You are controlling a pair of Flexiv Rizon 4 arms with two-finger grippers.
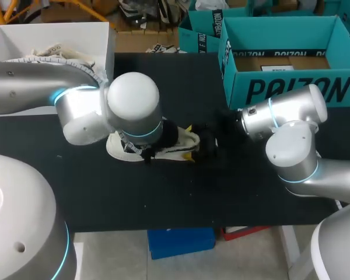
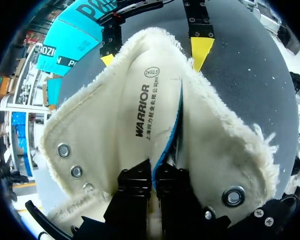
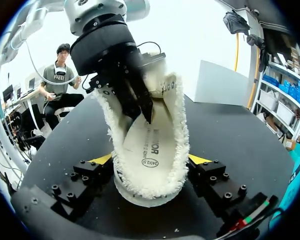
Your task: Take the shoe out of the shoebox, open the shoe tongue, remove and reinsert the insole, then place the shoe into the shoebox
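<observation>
L gripper (image 2: 154, 172) is seen pinched shut, its black fingers (image 2: 132, 187) nearly together w/ the blue edge of the insole (image 2: 140, 100) caught between them. In the right wrist view it is seen entering the shoe's opening from above. The insole is tilted up inside the shoe (image 2: 90, 135), printed face showing, w/ the blue edge running from the fingers toward the far end. The shoe is white, w/ a fuzzy frayed rim and metal eyelets (image 2: 64, 150), and is spread wide open. R gripper (image 3: 150, 162) is set around the shoe's other end w/ a yellow tip (image 3: 102, 159) pressed against each side, so the shoe is clamped between the two. From overhead the shoe is seen lying on the black table (image 1: 105, 192), approx. mid-table, w/ the L arm over it from one side and the R arm reaching in from the other. The teal shoebox (image 1: 291, 87) stands open at the back right, well apart from the shoe, w/ a brown floor visible inside. A white box (image 1: 99, 35) stands at the back left; pale items lie in it but cannot be identified
</observation>
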